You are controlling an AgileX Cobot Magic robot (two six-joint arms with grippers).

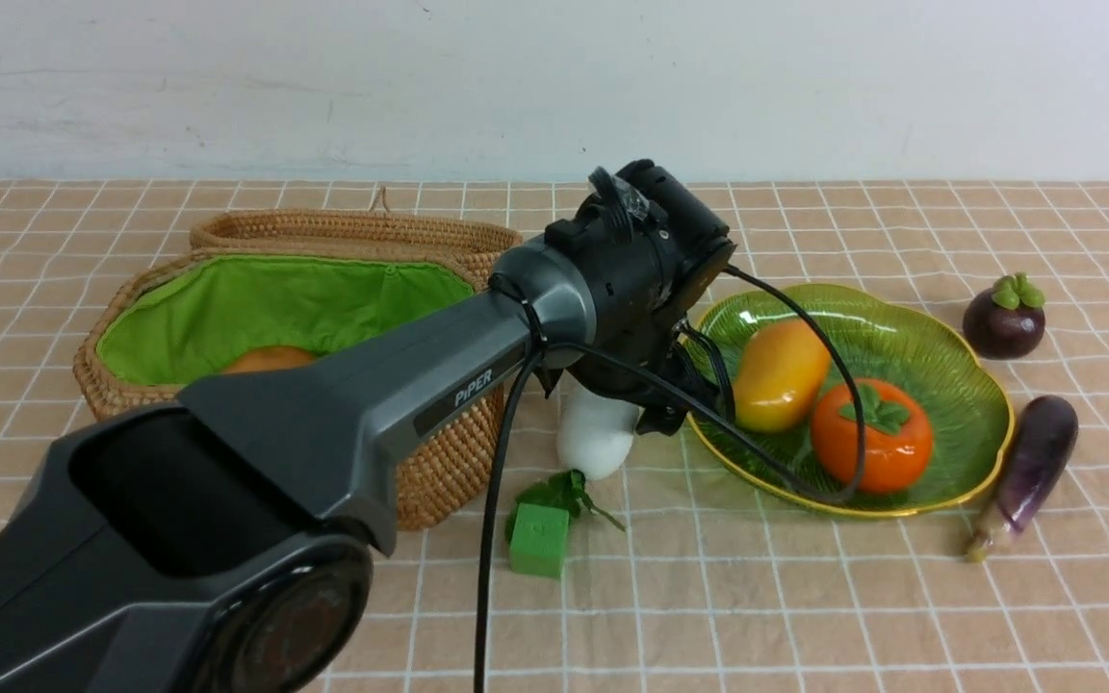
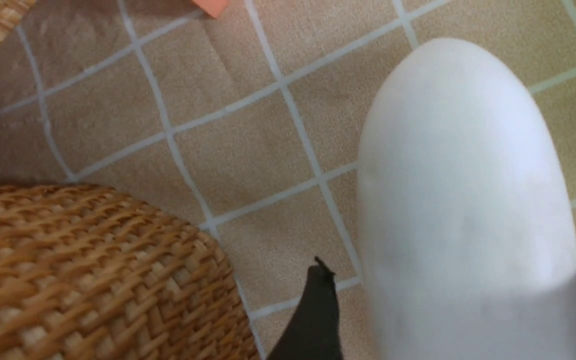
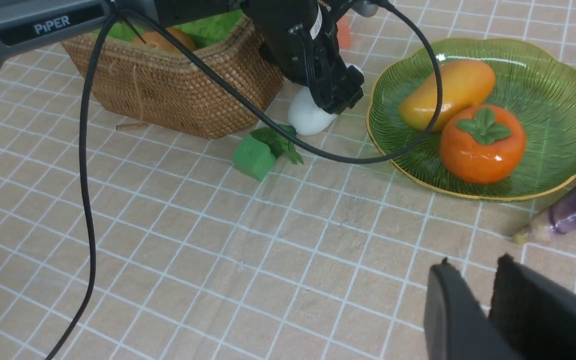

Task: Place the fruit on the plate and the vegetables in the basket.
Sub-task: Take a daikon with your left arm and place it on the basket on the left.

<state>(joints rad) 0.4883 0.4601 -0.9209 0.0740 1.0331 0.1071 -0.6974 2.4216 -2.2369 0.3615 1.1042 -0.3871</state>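
Note:
The white radish (image 1: pixel 596 438) lies between the basket (image 1: pixel 439 462) and the plate (image 1: pixel 978 452), its green leaves (image 1: pixel 564 493) towards me. My left gripper (image 1: pixel 658 412) is down over it. In the left wrist view the gripper (image 2: pixel 460 305) is open, with a finger on either side of the radish (image 2: pixel 463 175) and small gaps showing. The mango (image 1: pixel 779 373) and persimmon (image 1: pixel 870 435) are on the plate. The mangosteen (image 1: pixel 1003 318) and eggplant (image 1: pixel 1031 472) lie on the cloth to its right. The potato (image 1: pixel 269 360) is in the basket. My right gripper (image 3: pixel 473 272) is partly open and empty, above the cloth near the eggplant's stem (image 3: pixel 528 234).
A green cube (image 1: pixel 539 541) sits by the radish leaves. An orange cube (image 3: pixel 344 31) lies beyond the radish. The left arm's black cable (image 1: pixel 492 539) hangs over the cloth and the plate's near rim. The basket lid (image 1: pixel 352 231) stands behind the basket.

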